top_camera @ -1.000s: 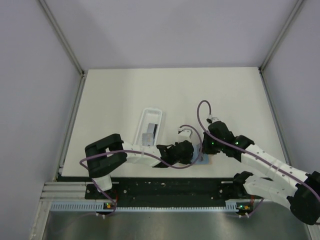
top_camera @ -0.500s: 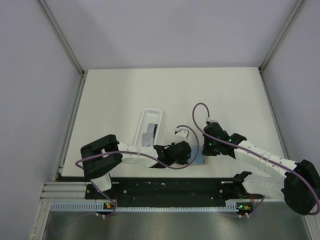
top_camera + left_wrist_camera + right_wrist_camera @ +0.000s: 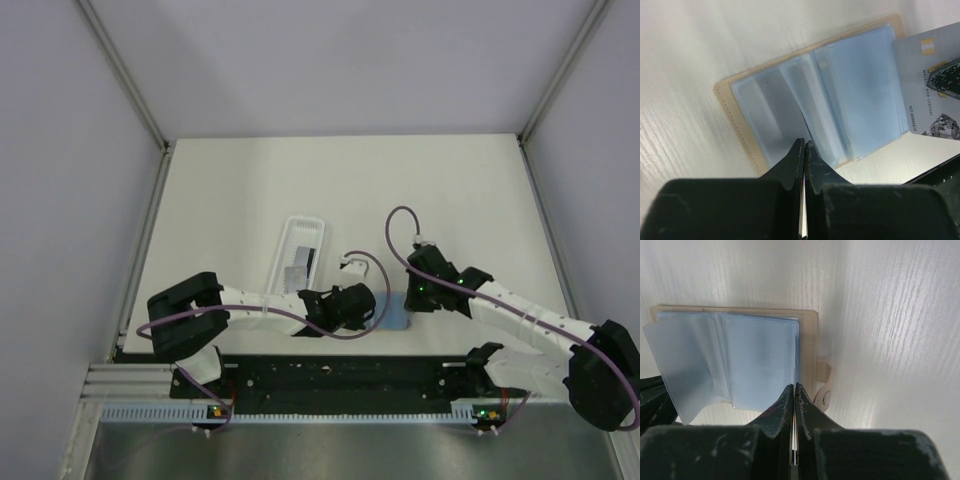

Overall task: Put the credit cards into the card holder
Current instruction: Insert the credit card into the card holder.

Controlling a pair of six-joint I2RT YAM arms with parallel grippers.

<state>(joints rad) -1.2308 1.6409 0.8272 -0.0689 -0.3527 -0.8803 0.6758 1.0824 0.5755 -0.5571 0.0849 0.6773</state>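
Tan leather edging is framing the card holder (image 3: 815, 95), which is lying open on the white table (image 3: 450, 190) between the two arms, near the table's edge, with its light blue sleeves (image 3: 760, 360) fanning up. The left gripper (image 3: 804, 145) is pressing closed fingertips against the sleeves at the holder's edge. A silvery credit card (image 3: 920, 75) is reaching toward one end of the holder, pinched tight in the right gripper (image 3: 794, 389). Left of the holder, a white tray (image 3: 290, 232) is holding grey cards (image 3: 298, 270).
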